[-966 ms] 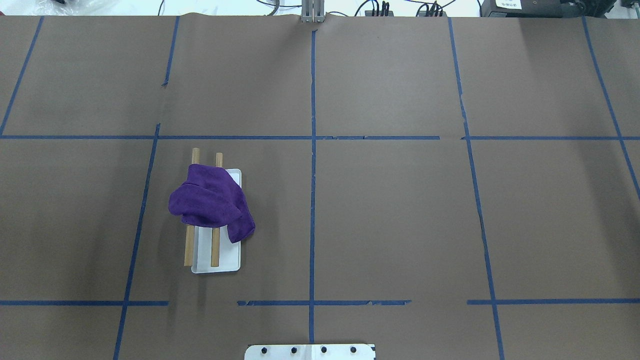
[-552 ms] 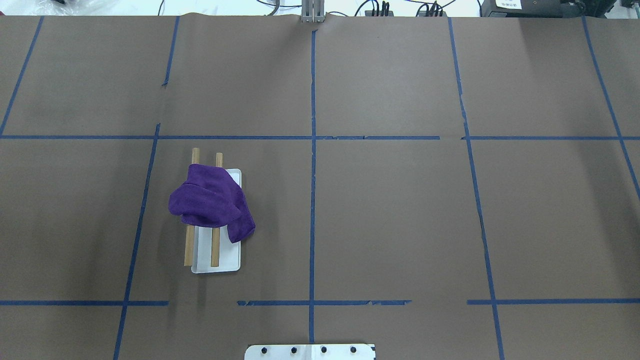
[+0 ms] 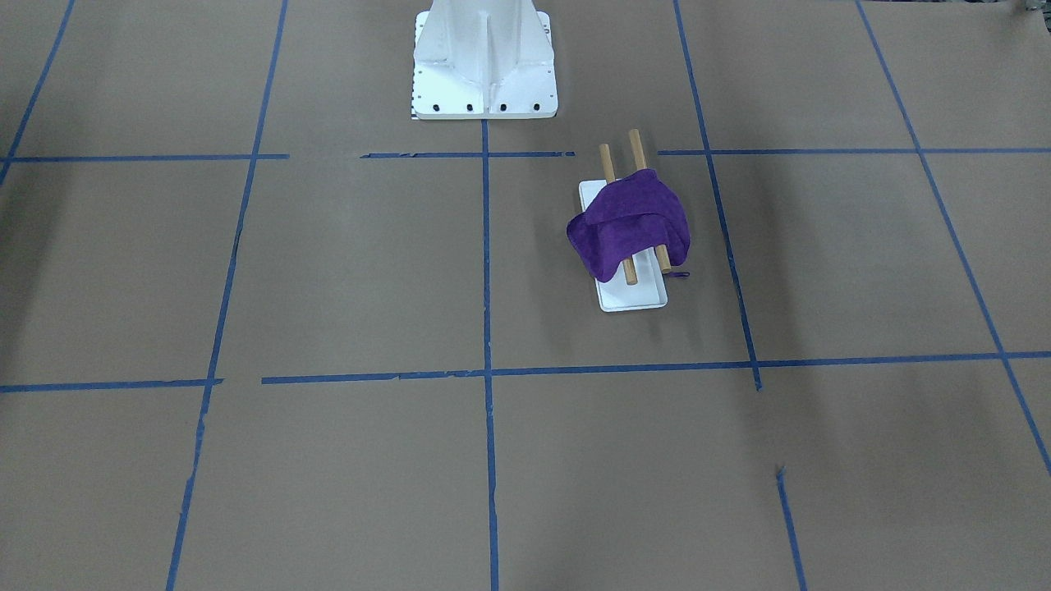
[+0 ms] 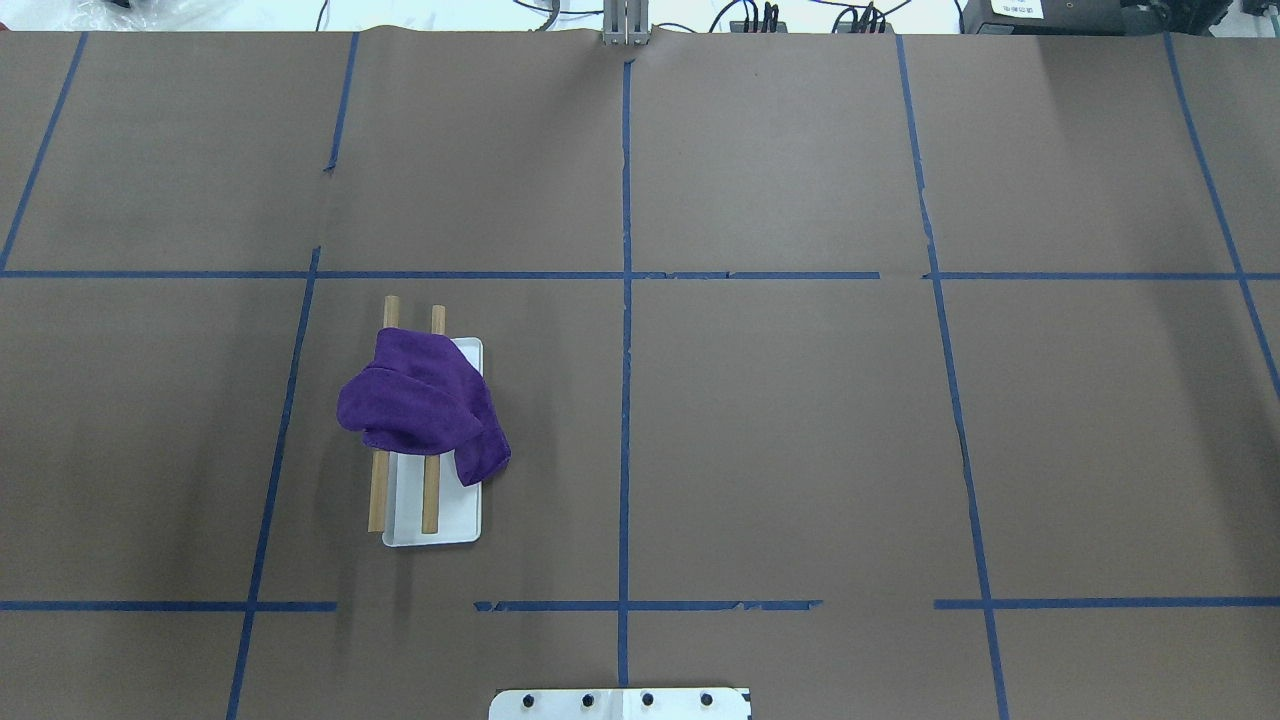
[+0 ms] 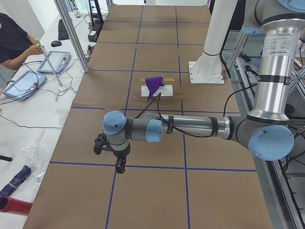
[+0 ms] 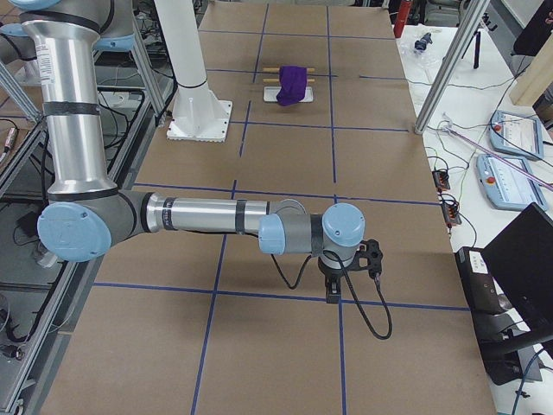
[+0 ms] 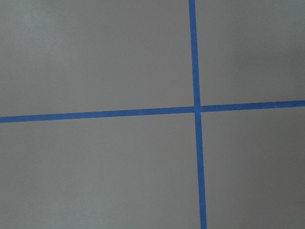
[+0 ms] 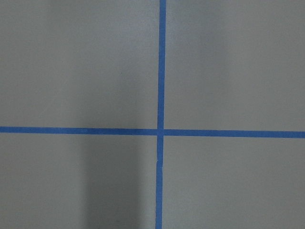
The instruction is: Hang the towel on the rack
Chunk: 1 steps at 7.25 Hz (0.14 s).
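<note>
Towel [image 4: 425, 405] unmoved; draped over rack [image 4: 431, 495].

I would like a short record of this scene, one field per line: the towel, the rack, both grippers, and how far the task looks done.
towel: purple, bunched over both wooden bars, one end hanging off on the side toward the table's middle
rack: two parallel wooden bars above a white base, on the robot's left half of the table
left gripper: above bare table, far from the towel; open or shut cannot be told
right gripper: the same
task: towel rests on the rack, crumpled rather than spread
</note>
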Tool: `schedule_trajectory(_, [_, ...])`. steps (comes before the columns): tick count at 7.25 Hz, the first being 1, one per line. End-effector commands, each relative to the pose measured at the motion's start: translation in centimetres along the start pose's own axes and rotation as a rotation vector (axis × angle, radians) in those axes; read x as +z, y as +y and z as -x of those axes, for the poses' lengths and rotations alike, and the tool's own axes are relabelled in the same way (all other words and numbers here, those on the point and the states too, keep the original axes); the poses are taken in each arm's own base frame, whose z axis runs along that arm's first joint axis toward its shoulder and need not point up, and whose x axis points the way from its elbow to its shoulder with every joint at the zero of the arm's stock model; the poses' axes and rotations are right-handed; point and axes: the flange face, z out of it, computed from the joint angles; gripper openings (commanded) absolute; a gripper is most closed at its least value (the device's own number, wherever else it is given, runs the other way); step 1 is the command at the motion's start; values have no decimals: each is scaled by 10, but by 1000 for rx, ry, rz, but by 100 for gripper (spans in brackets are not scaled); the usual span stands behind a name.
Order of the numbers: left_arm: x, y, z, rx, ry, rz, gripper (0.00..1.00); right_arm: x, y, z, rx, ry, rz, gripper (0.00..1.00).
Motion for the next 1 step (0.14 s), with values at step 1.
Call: schedule_trajectory(1, [0, 0, 0, 2, 0, -2, 100, 0, 0, 1, -1, -1, -1, 100])
